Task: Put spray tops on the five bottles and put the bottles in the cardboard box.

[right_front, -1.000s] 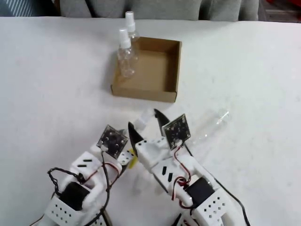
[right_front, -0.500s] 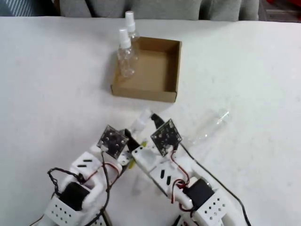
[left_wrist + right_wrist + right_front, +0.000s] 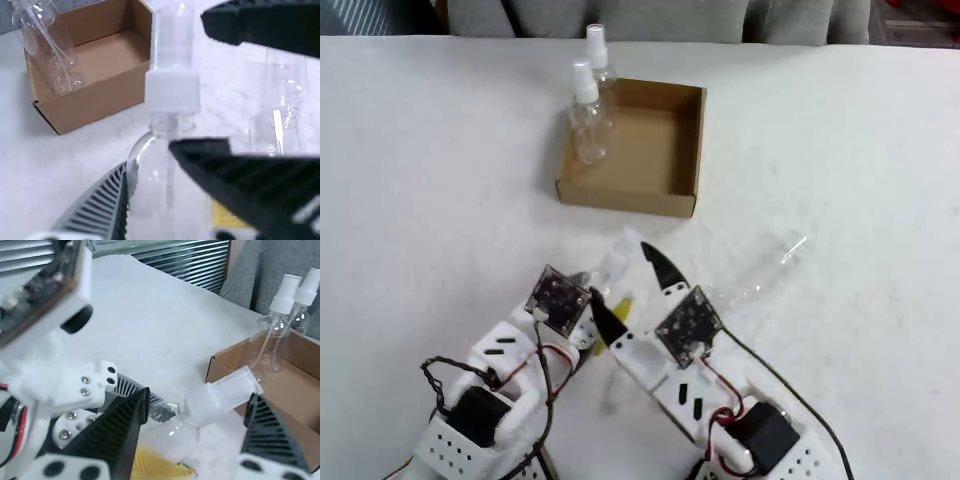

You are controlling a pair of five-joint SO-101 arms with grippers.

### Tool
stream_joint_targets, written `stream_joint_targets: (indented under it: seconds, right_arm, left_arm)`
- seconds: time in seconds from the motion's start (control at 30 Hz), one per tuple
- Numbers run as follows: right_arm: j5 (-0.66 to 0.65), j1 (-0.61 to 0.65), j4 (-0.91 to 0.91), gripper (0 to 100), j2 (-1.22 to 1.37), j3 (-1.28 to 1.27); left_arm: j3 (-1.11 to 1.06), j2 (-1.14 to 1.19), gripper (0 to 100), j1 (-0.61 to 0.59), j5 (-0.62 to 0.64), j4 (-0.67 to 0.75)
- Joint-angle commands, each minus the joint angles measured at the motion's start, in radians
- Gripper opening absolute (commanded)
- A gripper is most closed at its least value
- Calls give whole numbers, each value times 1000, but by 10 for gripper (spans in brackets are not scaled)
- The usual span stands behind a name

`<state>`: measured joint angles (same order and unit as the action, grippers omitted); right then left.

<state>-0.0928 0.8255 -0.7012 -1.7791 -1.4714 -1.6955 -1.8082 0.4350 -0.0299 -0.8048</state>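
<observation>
Left gripper (image 3: 592, 292) clamps the clear bottle (image 3: 150, 175) tilted well over, just short of the cardboard box (image 3: 625, 195) — steadying it (likely for capping). Right gripper (image 3: 200, 397) spread wide, jaws flanking the spray top (image 3: 172, 90) — seemingly seated already.

place: office-like robot work room | signs: white table (image 3: 840, 150), slatted window blinds (image 3: 190, 257), grey upholstered seating (image 3: 650, 18) behind it, desktop arms (image 3: 480, 410) with bare wires (image 3: 538, 370)

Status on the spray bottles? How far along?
Done: two capped clear plastic bottles stand in the brown cardboard box. In hand: the left hand grips a third clear bottle, white spray top on its neck, right hand open astride it. Left: boxing it, then capping the two bare clear bottles on the table.
</observation>
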Motion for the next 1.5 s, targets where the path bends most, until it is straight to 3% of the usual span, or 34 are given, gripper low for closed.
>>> stream_joint_targets:
  seconds: [0.0, 0.4, 0.5, 0.77, 1.03, 1.47]
  right_arm:
    - [-14, 33, -1, 267, 50, 43]
    - [-14, 19, 91, 271, 231, 68]
    - [-15, 19, 87, 325, 234, 69]
    - [-71, 21, 39, 374, 225, 72]
    - [-146, 19, -131, 375, 225, 173]
    - [-198, 19, -153, 375, 232, 213]
  left_arm:
    - [5, -10, 24, 2, 15, 41]
    - [9, -12, 24, 2, 15, 41]
    - [9, -12, 24, 2, 15, 41]
    - [9, -12, 24, 2, 17, 60]
    - [6, -12, 24, 2, 127, 123]
    - [3, -12, 23, 4, 198, 196]
